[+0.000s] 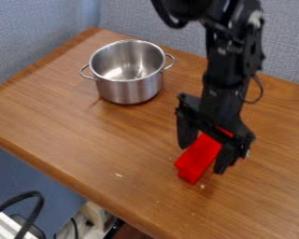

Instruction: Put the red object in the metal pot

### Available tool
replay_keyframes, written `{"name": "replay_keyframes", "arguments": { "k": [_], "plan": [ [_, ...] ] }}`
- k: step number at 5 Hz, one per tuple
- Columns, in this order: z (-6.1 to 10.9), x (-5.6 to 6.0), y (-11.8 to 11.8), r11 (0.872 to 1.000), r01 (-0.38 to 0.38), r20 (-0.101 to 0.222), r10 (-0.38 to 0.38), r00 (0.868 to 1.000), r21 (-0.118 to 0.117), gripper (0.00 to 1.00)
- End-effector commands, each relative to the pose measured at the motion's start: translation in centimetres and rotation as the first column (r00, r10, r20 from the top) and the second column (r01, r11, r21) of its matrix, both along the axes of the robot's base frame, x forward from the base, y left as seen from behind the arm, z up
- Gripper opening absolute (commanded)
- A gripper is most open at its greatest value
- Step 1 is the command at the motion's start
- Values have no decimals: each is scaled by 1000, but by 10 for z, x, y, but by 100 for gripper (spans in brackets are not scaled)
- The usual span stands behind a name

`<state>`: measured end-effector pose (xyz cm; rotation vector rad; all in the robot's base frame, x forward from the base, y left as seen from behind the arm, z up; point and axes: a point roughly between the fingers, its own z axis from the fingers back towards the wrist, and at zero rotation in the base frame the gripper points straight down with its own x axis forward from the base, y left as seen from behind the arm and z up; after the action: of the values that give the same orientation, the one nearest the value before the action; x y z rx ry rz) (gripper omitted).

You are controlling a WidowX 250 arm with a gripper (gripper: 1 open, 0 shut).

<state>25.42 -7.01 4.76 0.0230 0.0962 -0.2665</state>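
— What's around you?

— A wooden table (64, 112) against a blue wall. The pot (127, 71) stands empty near the far edge.

— And the block?

— The block (200, 157) lies flat near the front edge, well apart from the pot. My gripper (215, 149) straddles it, jaws wide, nothing held.

— So what's left?

— Everything: grasp, lift, carry, drop.

The arm (230, 56) is black throughout, built of rounded, bulky segments with a slight sheen on the upper housing. A thin black cable runs alongside its right edge. The wrist narrows into a blocky black mount. The gripper (213, 151) is also black, with two flat, straight fingers (186, 129) extending from a horizontal crossbar. No markings or screws are legible.
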Motion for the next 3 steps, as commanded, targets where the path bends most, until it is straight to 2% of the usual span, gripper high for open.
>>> {"name": "replay_keyframes", "arguments": {
  "k": [1,3],
  "plan": [
    [-6,0,-4,1000,30,16,-30,999,-2,100],
    [-18,-1,-1,1000,28,-9,-28,1000,4,100]
  ]
}}
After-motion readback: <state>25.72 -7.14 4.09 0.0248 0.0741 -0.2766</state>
